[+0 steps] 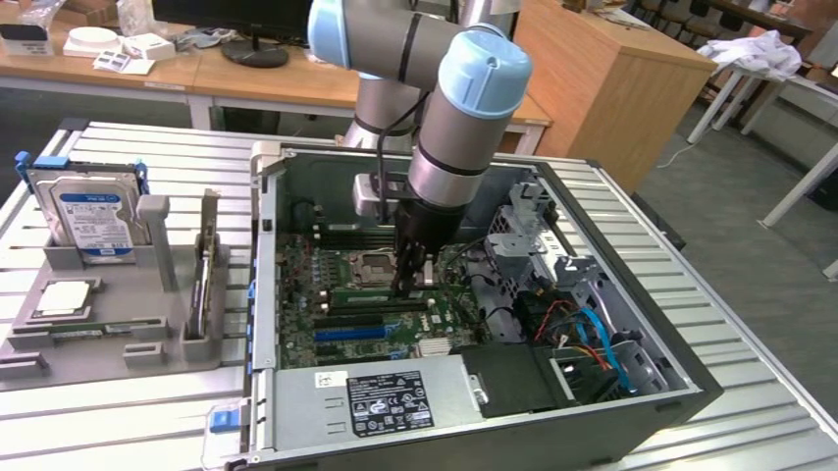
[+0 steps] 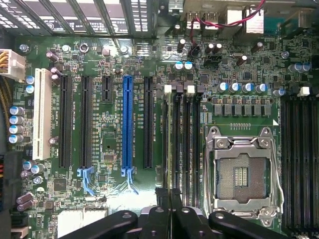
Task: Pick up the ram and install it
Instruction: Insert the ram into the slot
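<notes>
Fingertips of the black tool (image 2: 170,193) sit closest to the wrist camera, clenched together with no gap between them and nothing clearly clamped there. They hang directly over one end of a bank of four black memory slots (image 2: 192,144) on the green motherboard (image 2: 112,134). A thin, pale strip runs edge-on along one slot of that bank, in line with the clenched tips. This looks to be the long green ram (image 2: 175,139), standing in the slot, though I cannot tell whether the tips touch it. Just beside the bank lies the square silver processor socket (image 2: 241,174), its metal frame closed around bare contacts. On the bank's other side run black expansion slots, a blue plastic slot (image 2: 127,124) and, further off, a white slot (image 2: 42,119). A red cable (image 2: 219,22) loops near the board's edge.

In the exterior view the silver and pale-blue robot arm (image 1: 458,128) reaches straight down into the open dark-grey computer case (image 1: 590,422). Its tool (image 1: 419,280) is upright and low over the board, next to the socket. A labelled power supply (image 1: 380,397) sits in the case's near corner. The case lies on a ribbed metal desk (image 1: 131,422). At the exterior view's left, well apart from the case, a grey plastic tray (image 1: 131,343) holds an upright hard drive in a blue frame (image 1: 89,211).
</notes>
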Motion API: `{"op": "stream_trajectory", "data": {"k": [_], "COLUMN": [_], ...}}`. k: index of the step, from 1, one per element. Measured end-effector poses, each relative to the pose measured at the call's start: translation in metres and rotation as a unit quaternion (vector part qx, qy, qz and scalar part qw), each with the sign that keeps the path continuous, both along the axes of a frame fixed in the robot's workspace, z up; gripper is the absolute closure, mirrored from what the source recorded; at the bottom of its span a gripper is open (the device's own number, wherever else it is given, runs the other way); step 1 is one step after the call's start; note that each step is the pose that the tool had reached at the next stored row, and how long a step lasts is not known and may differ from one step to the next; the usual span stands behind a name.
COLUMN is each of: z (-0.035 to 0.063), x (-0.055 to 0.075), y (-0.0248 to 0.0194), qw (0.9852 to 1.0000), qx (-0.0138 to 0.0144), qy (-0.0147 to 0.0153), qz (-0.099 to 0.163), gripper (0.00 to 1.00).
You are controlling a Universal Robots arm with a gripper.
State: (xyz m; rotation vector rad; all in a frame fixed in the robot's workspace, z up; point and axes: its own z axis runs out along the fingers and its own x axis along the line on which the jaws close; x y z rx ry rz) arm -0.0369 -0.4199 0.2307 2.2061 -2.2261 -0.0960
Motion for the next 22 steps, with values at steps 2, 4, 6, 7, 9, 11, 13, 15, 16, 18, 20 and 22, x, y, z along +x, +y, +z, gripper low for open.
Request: {"op": "stream_trajectory", "data": {"k": [2,4,6,7,9,11,13,15,16,18,20,22], "z": [-0.0001,-0.0004,-0.0004,-0.0003,-0.0003,-0.0003,-0.0008,-0.0013,-0.0013,-0.0014,-0.0014,-0.0014], "x": [0.0000,0.0001,0.0000,0.0000,0.0000,0.0000,-0.0001,-0.0001,-0.0002,-0.0003,-0.0003,-0.0003], "y": [0.0001,0.0004,0.0004,0.0004,0.0004,0.0004,0.0004,0.0004,0.0004,0.0004,0.0004,0.0004], "qw": [1.0000,1.0000,1.0000,1.0000,1.0000,1.0000,1.0000,1.0000,1.0000,1.0000,1.0000,1.0000], "qx": [0.0001,0.0002,0.0002,0.0001,0.0001,0.0001,0.0001,0.0000,0.0000,0.0001,0.0001,0.0001], "qy": [0.0000,-0.0001,-0.0001,0.0000,0.0000,0.0000,0.0000,0.0000,0.0000,0.0000,-0.0001,-0.0001], "qz": [0.000,-0.001,-0.001,-0.001,-0.001,-0.001,-0.001,-0.001,-0.001,0.000,0.000,0.001], "gripper": [0.88,0.88,0.88,0.88,0.88,0.88,0.88,0.88,0.88,0.88,0.88,0.88]}}
